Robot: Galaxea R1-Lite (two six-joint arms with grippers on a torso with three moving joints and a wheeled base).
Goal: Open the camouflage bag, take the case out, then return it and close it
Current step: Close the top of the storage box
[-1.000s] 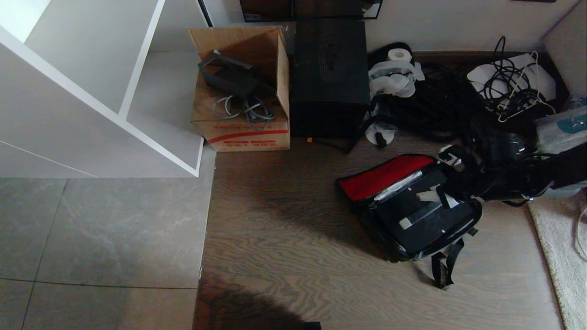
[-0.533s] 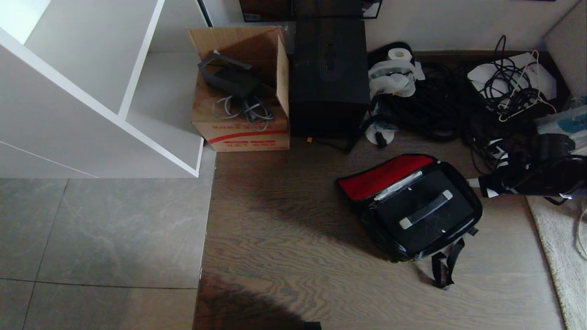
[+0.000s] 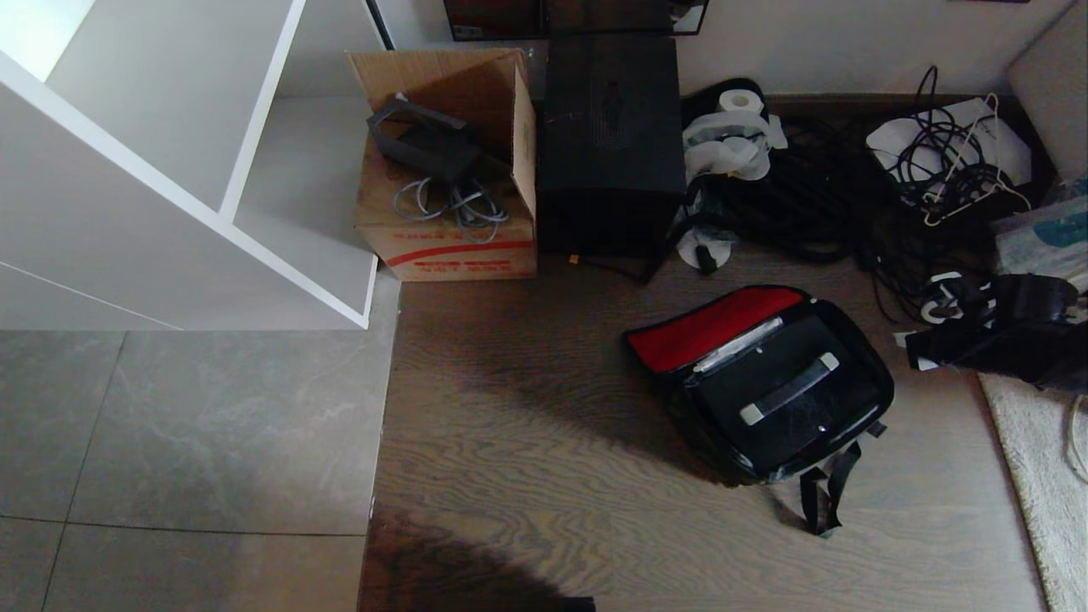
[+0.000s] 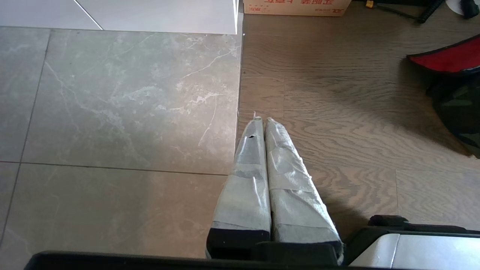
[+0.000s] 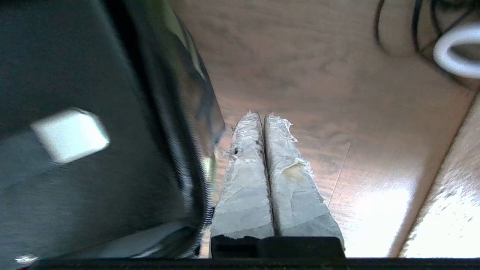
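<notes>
1. The bag [image 3: 765,382] lies open on the wood floor [image 3: 527,476], red lining up, with the case [image 3: 786,395] inside, handle showing.
2. The right claw [image 5: 258,118], pressed shut and empty, hovers just beside the bag's right edge, near the rug [image 3: 1033,476].
3. The left claw [image 4: 261,120], shut and empty, hangs over the tile-wood seam.
4. Bare wood lies left of the bag.

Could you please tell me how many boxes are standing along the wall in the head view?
2: the open cardboard box beside the white shelf, and the tall black box immediately right of it.
</notes>
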